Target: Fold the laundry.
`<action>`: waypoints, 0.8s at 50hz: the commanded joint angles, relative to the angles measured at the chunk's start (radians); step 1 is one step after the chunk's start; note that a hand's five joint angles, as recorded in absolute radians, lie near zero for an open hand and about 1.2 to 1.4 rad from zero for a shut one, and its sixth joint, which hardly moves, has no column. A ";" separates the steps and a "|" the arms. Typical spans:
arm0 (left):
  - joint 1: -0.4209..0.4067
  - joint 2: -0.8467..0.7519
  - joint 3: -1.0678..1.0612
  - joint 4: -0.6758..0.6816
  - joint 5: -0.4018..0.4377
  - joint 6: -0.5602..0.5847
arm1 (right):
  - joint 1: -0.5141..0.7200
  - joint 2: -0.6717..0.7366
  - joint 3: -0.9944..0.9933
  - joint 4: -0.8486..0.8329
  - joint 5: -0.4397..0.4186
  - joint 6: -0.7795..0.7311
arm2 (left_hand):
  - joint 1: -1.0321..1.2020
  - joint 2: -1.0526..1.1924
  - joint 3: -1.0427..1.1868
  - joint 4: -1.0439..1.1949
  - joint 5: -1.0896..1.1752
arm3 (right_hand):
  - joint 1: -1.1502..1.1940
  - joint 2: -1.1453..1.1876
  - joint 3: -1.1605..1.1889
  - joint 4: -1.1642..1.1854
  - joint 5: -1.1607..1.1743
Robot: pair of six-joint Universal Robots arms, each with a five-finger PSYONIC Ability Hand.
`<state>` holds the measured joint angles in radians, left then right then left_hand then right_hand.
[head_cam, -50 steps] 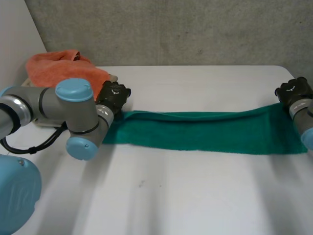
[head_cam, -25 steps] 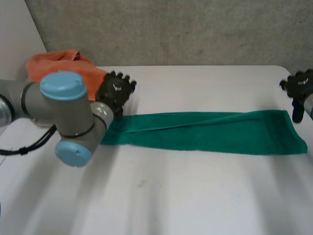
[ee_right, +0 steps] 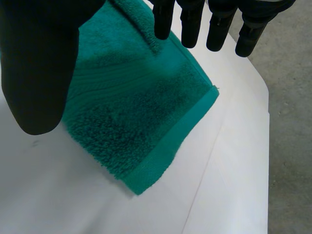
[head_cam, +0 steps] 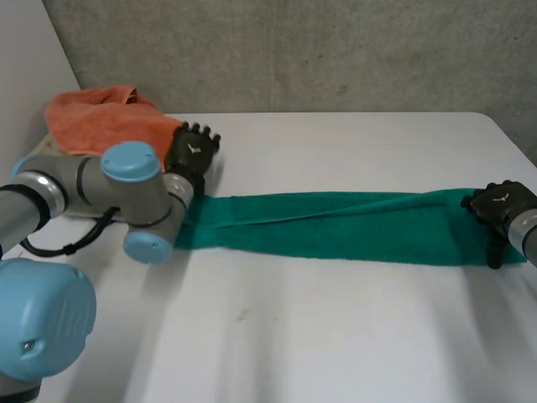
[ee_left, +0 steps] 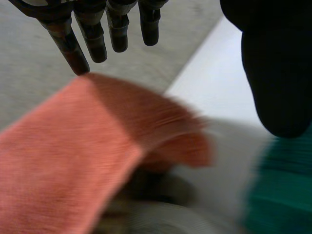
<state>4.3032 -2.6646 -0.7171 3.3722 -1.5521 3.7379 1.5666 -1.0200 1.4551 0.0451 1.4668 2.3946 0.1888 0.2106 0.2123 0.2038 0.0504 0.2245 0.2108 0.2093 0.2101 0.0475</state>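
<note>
The left hand point(head_cam: 191, 153) is hovering with fingers straight and spread, gripping nothing, just past the left end of the green towel point(head_cam: 336, 227) and beside the orange cloth point(head_cam: 92, 117). The right hand point(head_cam: 497, 205) is hanging over the towel's right end, fingers straight, thumb apart, holding nothing. The towel is lying as a long strip across the table point(head_cam: 336, 336). The orange cloth is sitting heaped on something pale that I cannot make out.

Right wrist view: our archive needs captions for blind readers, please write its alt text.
The right hand, fingers straight and thumb apart, is over one end of a green towel. The towel lies flat on the white table, its hemmed corner past the fingertips.
</note>
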 commanded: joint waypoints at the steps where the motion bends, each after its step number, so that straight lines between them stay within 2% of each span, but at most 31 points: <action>1: 0.029 -0.060 0.156 0.049 0.000 0.004 | 0.001 0.000 0.005 -0.001 0.000 0.000 | 0.019 -0.003 -0.005 0.004 -0.017 | -0.050 -0.036 -0.035 -0.036 -0.047; 6: 0.027 -0.058 0.159 0.046 -0.013 0.010 | -0.002 -0.002 0.008 -0.001 0.000 0.000 | 0.007 -0.015 -0.016 -0.008 -0.029 | -0.050 -0.036 -0.035 -0.036 -0.047; 10: 0.003 -0.037 0.088 -0.006 -0.005 0.004 | -0.002 -0.006 0.017 -0.001 -0.008 0.000 | 0.007 -0.015 -0.016 -0.008 -0.029 | -0.050 -0.036 -0.035 -0.036 -0.047; 15: -0.036 0.148 -0.129 -0.091 0.004 -0.039 | -0.004 -0.020 0.025 0.001 -0.019 0.000 | 0.007 -0.015 -0.016 -0.008 -0.029 | -0.050 -0.036 -0.035 -0.036 -0.047; 21: -0.071 0.203 -0.249 -0.093 0.052 -0.107 | -0.005 -0.020 0.025 0.001 -0.020 0.000 | 0.022 0.000 -0.002 0.007 -0.014 | -0.050 -0.036 -0.035 -0.036 -0.047; 24: -0.080 0.200 -0.252 -0.102 0.082 -0.124 | -0.005 -0.020 0.024 0.001 -0.019 0.000 | 0.031 0.009 0.007 0.016 -0.006 | -0.050 -0.036 -0.035 -0.036 -0.047; 29: -0.080 0.169 -0.240 -0.097 0.084 -0.118 | -0.002 -0.020 0.027 0.001 -0.017 0.000 | 0.031 0.009 0.007 0.016 -0.006 | -0.050 -0.036 -0.035 -0.036 -0.047; 40: -0.040 -0.003 -0.023 -0.082 0.086 -0.089 | -0.007 -0.020 0.031 -0.002 -0.017 0.000 | 0.031 0.009 0.007 0.016 -0.006 | -0.050 -0.036 -0.035 -0.036 -0.047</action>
<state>4.2343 -2.5772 -0.8754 3.2747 -1.4653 3.6235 1.5633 -1.0401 1.4864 0.0448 1.4497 2.3946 0.1898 0.2106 0.2124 0.2038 0.0504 0.2245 0.2108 0.2093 0.2101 0.0476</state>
